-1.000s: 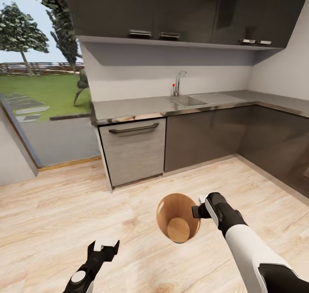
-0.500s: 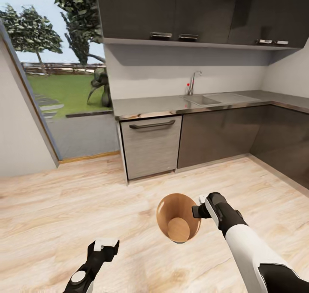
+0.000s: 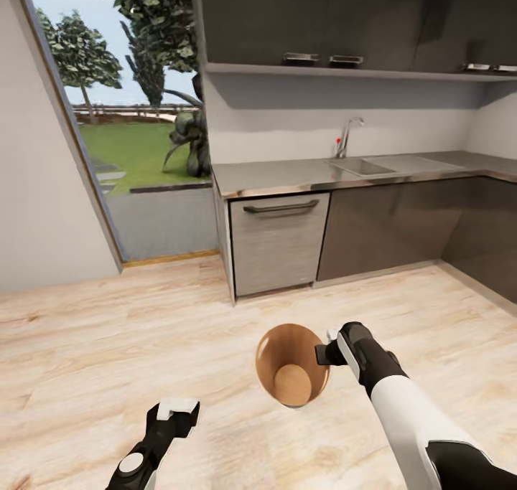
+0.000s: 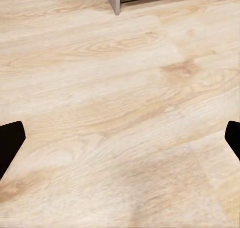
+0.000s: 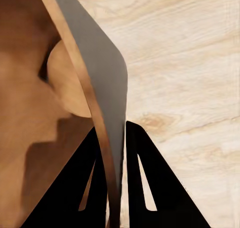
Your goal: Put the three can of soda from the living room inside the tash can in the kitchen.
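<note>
Swinging left, your head camera now shows more of the white wall and the glass door [image 3: 136, 167], so the whole kitchen sits further right than a second ago; both arms keep their pose. Low at your left, the left gripper [image 3: 177, 407] hangs over the wood floor [image 3: 86, 346] with its fingers [image 4: 10, 143] spread wide and holding nothing. Right of it, the trash can [image 3: 291, 364] is off the floor, tilted mouth-up, its rim pinched by your right gripper [image 3: 324, 354]. Beyond stand the dishwasher [image 3: 276, 242] and sink [image 3: 366, 166].
</note>
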You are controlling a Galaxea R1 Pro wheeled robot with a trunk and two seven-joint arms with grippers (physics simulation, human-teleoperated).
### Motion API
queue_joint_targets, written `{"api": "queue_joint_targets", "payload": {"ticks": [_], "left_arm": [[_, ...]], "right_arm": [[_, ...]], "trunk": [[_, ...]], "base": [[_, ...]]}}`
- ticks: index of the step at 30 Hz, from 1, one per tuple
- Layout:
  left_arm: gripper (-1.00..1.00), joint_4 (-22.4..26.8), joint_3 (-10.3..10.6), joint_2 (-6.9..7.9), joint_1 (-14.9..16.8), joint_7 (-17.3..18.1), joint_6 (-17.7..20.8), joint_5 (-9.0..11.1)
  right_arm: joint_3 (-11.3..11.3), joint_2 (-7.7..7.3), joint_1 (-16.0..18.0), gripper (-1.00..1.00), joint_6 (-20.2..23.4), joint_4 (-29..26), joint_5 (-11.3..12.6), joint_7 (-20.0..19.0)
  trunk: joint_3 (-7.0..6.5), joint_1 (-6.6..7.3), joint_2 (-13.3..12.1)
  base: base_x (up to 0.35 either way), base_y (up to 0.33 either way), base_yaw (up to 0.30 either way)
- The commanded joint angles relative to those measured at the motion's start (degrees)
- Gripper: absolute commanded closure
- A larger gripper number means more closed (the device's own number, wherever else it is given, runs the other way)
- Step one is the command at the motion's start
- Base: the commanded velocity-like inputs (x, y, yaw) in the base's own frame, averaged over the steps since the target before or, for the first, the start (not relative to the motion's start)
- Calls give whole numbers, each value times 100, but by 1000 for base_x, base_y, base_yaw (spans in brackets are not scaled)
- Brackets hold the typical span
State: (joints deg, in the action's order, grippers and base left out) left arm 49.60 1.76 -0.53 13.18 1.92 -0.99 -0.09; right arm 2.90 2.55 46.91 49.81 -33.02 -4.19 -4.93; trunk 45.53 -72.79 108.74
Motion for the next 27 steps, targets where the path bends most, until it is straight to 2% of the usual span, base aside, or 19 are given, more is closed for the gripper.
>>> {"api": "queue_joint_targets", "payload": {"ticks": [1, 10, 27], "left_arm": [[-100, 2, 0, 0, 0, 0, -3, 0], [-100, 5, 76, 2, 0, 1, -13, 14], [-100, 6, 97, 0, 0, 1, -7, 0]], "right_arm": [[12, 1, 3, 100, 3, -3, 120, -43], [17, 0, 3, 100, 3, -10, 118, -47], [10, 8, 3, 100, 3, -11, 120, -52]], "trunk": [[2, 0, 0], [27, 0, 0], [59, 0, 0]], "base": [[242, 169, 204], [170, 127, 214], [-38, 284, 229]]}}
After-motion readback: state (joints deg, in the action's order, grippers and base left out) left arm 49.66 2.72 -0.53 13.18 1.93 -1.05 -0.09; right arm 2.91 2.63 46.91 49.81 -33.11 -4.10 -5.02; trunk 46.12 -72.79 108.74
